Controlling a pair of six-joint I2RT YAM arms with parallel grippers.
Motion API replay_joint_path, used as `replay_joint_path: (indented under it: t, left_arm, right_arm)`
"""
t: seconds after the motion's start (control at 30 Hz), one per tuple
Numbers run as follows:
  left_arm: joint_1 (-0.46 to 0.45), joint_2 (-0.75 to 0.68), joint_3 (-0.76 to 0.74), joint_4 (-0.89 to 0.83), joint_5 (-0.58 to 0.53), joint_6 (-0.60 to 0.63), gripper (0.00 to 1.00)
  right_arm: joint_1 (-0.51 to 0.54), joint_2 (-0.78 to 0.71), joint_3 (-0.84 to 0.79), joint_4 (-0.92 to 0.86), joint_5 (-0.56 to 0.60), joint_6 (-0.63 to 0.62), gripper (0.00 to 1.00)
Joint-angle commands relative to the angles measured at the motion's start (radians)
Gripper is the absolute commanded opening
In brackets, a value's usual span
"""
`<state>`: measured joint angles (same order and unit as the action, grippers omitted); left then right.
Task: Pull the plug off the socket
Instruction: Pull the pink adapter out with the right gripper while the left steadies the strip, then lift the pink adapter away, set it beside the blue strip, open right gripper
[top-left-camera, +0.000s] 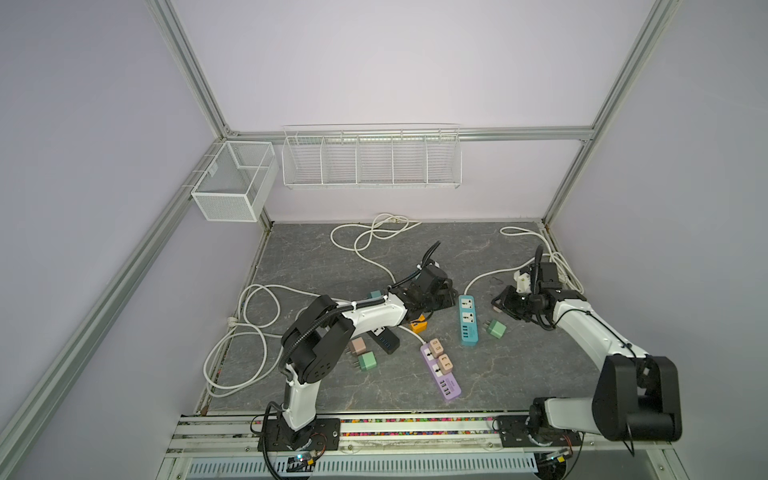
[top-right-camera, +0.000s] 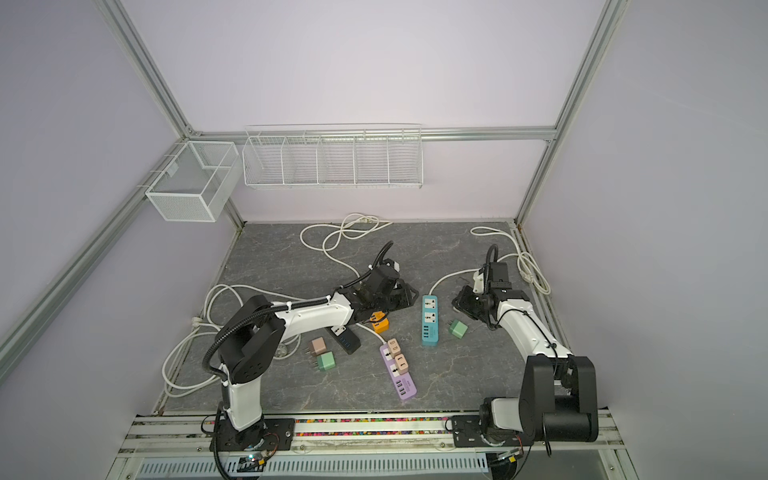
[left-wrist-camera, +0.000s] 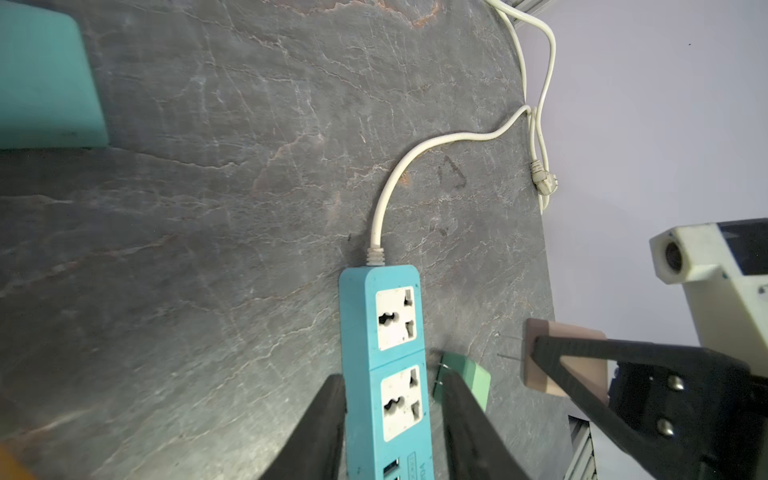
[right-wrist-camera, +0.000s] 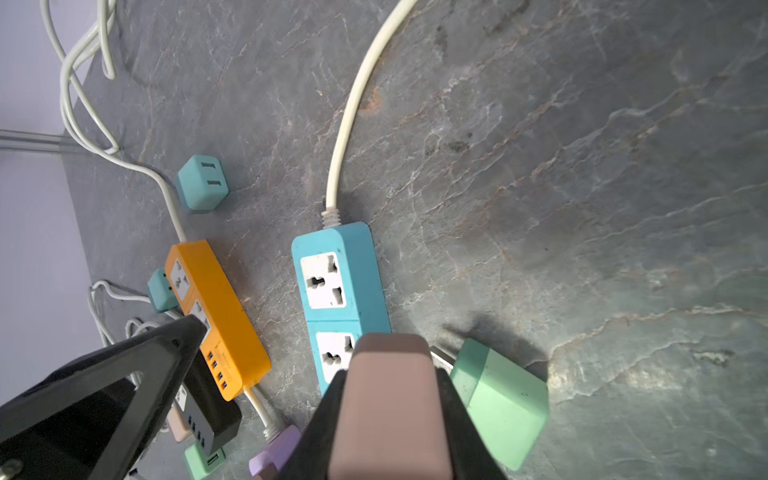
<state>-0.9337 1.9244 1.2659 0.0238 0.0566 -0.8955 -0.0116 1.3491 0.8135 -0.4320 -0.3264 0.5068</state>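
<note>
plug (right-wrist-camera: 390, 357) in right gripper (right-wrist-camera: 390, 376), prongs toward blue strip (right-wrist-camera: 362, 266)

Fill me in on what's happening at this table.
The right tool is shut on a pink plug, holding it close by the blue power strip. Both of that strip's sockets are empty. The left tool is above and to the left of the strip with its jaws apart. A green plug lies loose next to the strip. The purple power strip has two plugs in it.
</note>
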Motion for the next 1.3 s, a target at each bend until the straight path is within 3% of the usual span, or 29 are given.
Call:
replay_joint_path:
  t: [0.0, 0.53, 1.27]
  left_arm:
    - [0.004, -0.039, -0.033, -0.003, -0.017, 0.021, 0.42]
    - [0.007, -0.155, -0.181, 0.046, -0.049, -0.004, 0.51]
    - [0.016, -0.165, -0.217, 0.072, -0.047, -0.021, 0.59]
  right_arm:
    - [-0.027, 0.003, -0.033, 0.120, -0.055, 0.053, 0.22]
    - [-0.050, 0.168, -0.054, 0.387, -0.059, 0.163, 0.23]
    - [-0.049, 0.309, -0.037, 0.387, -0.018, 0.162, 0.29]
